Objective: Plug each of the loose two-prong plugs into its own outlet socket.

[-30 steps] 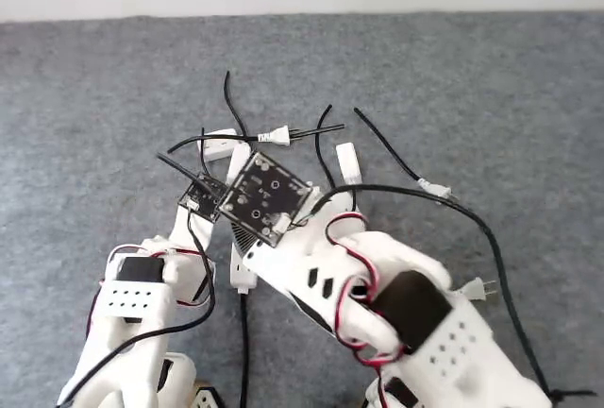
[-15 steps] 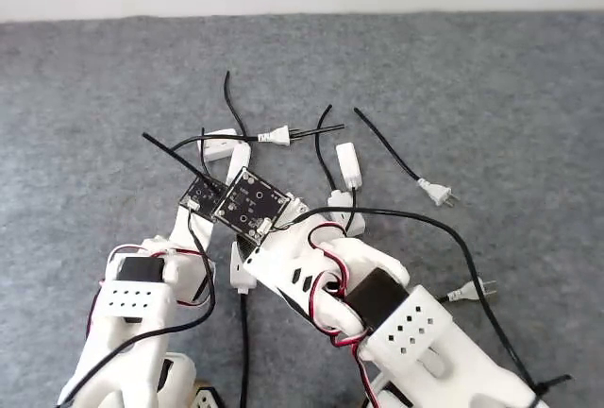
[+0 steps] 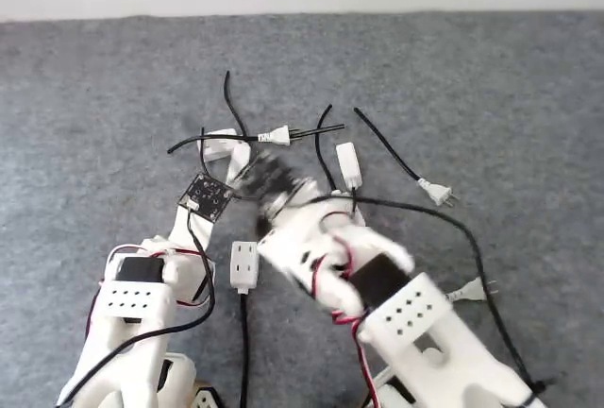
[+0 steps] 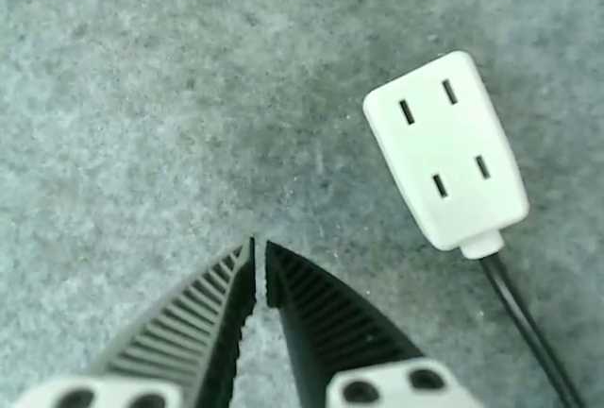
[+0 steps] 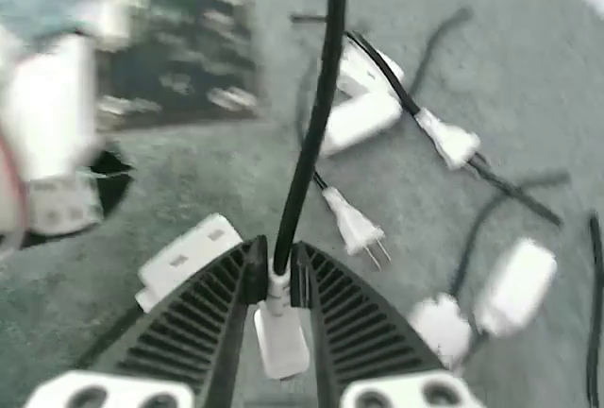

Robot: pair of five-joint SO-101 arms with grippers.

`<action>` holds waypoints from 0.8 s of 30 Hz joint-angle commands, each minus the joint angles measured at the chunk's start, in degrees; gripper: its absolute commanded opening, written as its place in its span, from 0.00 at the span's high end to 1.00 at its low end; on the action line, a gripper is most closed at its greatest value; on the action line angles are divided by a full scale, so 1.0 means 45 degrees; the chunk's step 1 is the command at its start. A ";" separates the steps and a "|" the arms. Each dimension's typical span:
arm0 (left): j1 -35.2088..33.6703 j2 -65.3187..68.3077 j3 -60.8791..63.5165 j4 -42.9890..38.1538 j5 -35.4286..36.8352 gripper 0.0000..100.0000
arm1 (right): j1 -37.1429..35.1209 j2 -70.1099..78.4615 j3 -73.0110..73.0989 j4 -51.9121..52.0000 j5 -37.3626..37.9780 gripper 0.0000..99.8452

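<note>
Plug (image 5: 280,344) in R claw (image 5: 276,255)

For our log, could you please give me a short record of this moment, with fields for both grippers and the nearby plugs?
left gripper: shut, empty, above the carpet beside a white outlet socket
right gripper: shut on a white plug, its black cord leading away
loose plug: lying on the carpet, prongs bare, in no socket
task state: white plug not yet inserted
</note>
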 commanded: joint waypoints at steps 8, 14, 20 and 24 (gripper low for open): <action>-0.2755 -0.1074 -0.0498 -0.1309 0.1172 0.98 | 0.2354 0.1280 0.0606 0.1475 -0.0234 0.99; -0.3556 -0.1973 -0.0303 -0.1387 0.1954 0.98 | 0.2198 0.2256 0.1192 0.1201 -0.0195 0.99; -0.3516 -0.2833 0.0420 -0.1836 0.1973 0.98 | 0.2276 0.4405 0.1114 0.0166 -0.0176 0.99; -0.3497 -0.3438 0.0733 -0.1817 0.1993 0.98 | 0.2335 0.5499 0.0488 0.0049 -0.0039 0.92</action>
